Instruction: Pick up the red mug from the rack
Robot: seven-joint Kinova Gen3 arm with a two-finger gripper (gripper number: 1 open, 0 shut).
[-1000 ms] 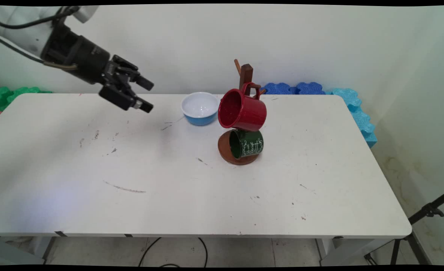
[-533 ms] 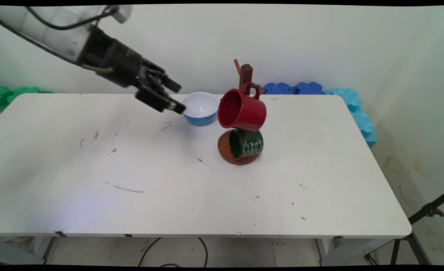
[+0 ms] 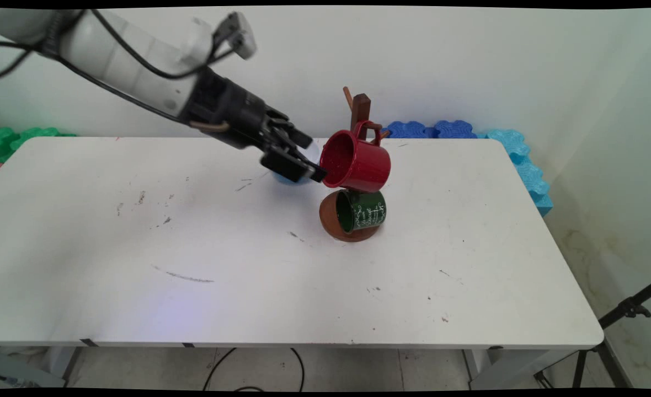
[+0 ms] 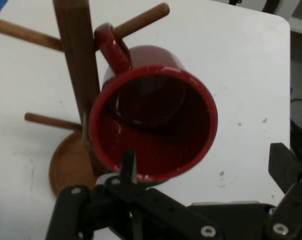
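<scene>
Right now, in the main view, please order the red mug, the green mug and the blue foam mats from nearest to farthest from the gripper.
From the gripper:
1. Red mug, right beside it, hanging on the rack.
2. Green mug, lower on the rack.
3. Blue foam mats, beyond the table's far right corner.

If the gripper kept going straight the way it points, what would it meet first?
Most likely the red mug hanging on the wooden mug tree: the gripper faces its open mouth, one finger already near the rim.

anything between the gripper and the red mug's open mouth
Nothing: in the hand view one finger sits right at the red mug's rim. The main view shows the gripper at its mouth, hiding most of the blue bowl.
</scene>
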